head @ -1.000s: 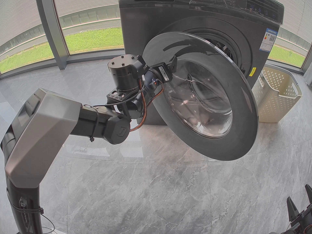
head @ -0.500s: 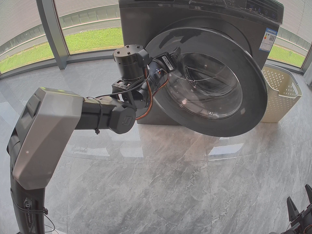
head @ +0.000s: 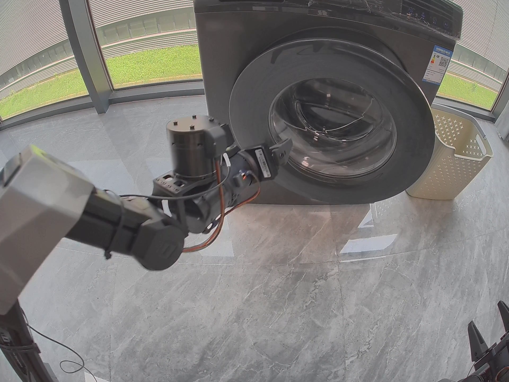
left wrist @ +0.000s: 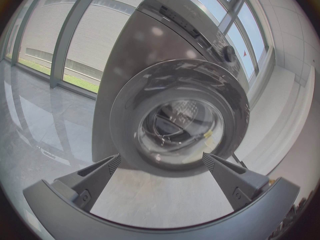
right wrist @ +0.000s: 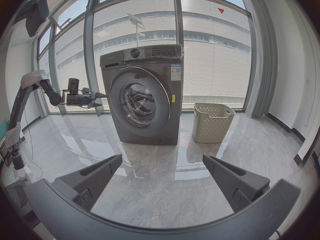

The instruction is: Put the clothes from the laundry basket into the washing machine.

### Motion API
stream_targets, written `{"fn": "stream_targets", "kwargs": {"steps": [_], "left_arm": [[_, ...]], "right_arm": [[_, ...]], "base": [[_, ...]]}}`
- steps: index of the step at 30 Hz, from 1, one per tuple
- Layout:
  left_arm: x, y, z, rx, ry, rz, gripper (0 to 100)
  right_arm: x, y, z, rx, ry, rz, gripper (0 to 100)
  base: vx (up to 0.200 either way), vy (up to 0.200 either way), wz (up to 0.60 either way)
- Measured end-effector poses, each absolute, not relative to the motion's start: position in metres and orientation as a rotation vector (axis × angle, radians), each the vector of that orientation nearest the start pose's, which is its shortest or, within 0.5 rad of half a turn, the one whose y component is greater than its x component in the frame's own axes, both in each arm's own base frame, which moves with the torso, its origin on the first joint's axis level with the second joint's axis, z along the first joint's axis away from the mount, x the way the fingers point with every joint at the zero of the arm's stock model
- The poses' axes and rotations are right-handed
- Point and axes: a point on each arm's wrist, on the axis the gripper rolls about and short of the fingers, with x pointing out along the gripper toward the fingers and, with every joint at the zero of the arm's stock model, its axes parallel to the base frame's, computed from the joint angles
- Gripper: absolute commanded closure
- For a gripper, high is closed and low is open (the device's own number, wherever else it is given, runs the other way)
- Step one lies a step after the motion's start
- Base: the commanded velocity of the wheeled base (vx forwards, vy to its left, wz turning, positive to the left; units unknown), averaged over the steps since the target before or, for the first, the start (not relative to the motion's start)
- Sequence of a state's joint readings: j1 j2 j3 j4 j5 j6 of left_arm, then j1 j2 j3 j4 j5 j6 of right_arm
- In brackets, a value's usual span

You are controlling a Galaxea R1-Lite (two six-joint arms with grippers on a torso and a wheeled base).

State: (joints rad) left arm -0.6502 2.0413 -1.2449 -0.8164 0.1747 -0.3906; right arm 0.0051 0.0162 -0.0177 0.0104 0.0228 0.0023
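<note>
The dark grey washing machine (head: 328, 33) stands ahead with its round glass door (head: 331, 120) ajar, a little off the front. My left gripper (head: 283, 147) hangs open and empty just left of the door's lower left rim, clear of it. In the left wrist view the open gripper (left wrist: 161, 157) faces the door (left wrist: 180, 117) from a short distance. The cream laundry basket (head: 456, 155) stands on the floor right of the machine; the part of its inside that I see holds nothing. My right gripper (head: 490, 340) is low at the near right, open and empty (right wrist: 161, 159).
Grey marble floor (head: 297, 303) spreads wide between me and the machine. Tall windows with a pillar (head: 82, 38) run behind on the left. The right wrist view takes in the machine (right wrist: 143, 97), the basket (right wrist: 211, 122) and my left arm (right wrist: 75, 97) from afar.
The washing machine door swung from wide open to ajar. My left arm went with it, then dropped lower and drew back from the door. The right gripper stayed still.
</note>
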Motion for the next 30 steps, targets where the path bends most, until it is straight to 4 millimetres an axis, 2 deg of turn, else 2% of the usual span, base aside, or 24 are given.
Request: {"fn": "stream_targets", "kwargs": {"steps": [9,16,24,30], "left_arm": [[0.248,-0.195,0.190,-0.238,0.160,-0.521,0],[0.177,-0.137,0.178,-0.121,0.182,-0.538,0],[0.108,-0.065,0.166,-0.071,0.129,-0.460,0],[0.064,-0.027,0.148,-0.055,0.102,-0.348,0]], "right_arm": [[-0.023,0.000,0.080,0.003,0.009,0.028,0],[-0.023,0.000,0.080,0.003,0.009,0.028,0],[-0.023,0.000,0.080,0.002,0.009,0.028,0],[-0.023,0.000,0.080,0.003,0.009,0.028,0]], "base": [[0.000,0.000,0.00],[0.000,0.000,0.00],[0.000,0.000,0.00],[0.000,0.000,0.00]]}}
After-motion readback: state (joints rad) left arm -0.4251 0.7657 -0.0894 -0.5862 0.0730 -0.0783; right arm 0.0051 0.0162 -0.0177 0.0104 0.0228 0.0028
